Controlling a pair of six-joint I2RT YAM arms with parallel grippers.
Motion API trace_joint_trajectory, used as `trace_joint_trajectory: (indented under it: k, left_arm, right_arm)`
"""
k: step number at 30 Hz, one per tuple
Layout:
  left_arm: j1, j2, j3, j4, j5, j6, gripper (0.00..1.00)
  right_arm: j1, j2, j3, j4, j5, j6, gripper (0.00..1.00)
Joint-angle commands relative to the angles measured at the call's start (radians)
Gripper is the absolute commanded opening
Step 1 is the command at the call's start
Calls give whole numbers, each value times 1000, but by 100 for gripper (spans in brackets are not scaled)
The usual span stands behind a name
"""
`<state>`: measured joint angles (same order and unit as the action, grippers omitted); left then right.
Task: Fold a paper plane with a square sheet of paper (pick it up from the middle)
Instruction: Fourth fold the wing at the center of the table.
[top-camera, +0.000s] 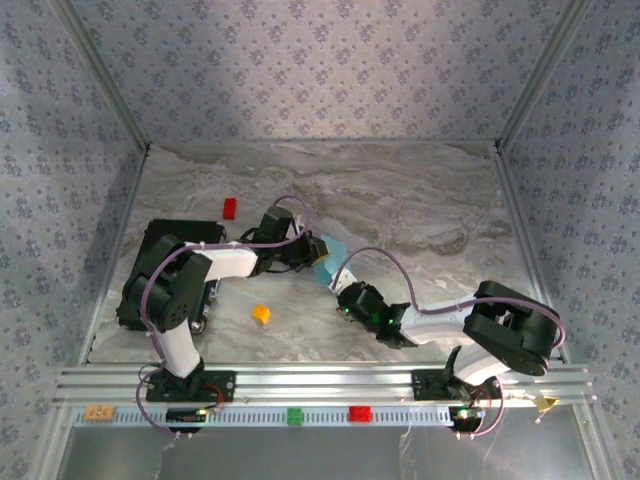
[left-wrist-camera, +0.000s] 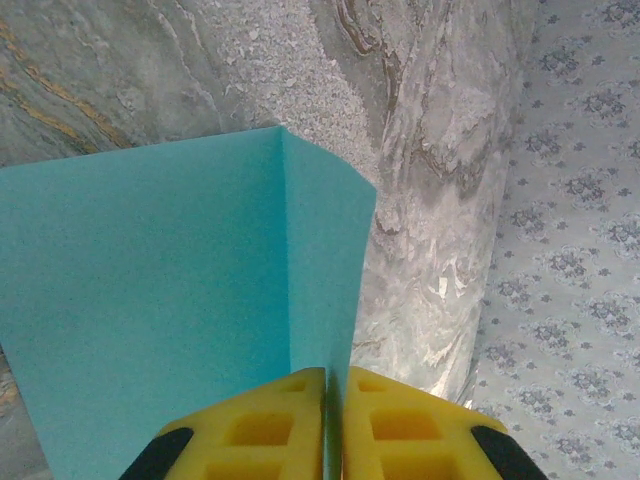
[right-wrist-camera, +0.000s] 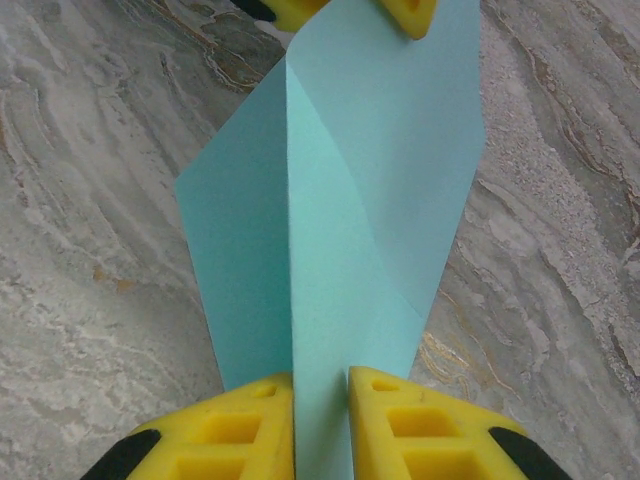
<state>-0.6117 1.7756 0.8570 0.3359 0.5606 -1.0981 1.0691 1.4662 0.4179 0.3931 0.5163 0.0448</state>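
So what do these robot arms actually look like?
Both the left arm and right arm have white links between chunky black joints, with a lilac cable looping along each. Their fingers are blocky bright yellow, with hollow square pockets and black outer corners.

Far table (top-camera: 400, 190) lies open; black slab (top-camera: 160, 235), red block (top-camera: 229, 207), orange block (top-camera: 261, 313) obstruct left.
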Motion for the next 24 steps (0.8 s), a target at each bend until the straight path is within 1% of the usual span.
trace_joint_trajectory:
  k: [1,6,13,21,24]
  left_arm:
    - [-6,10,28,-12,16,19,11]
    - [-5,11,28,-13,16,19,10]
    - [-5,11,25,-7,14,17,9]
    - [-5,7,24,-9,12,17,9]
    - [-5,1,21,-10,6,17,11]
  right_arm:
    - [-6,5,6,-7,5,23,20]
    - [-7,12,8,-7,6,27,19]
    - [-11,13,7,-8,7,32,20]
    - [-14,12,0,9,-3,42,12]
    - [-21,12,-1,10,-19,51,9]
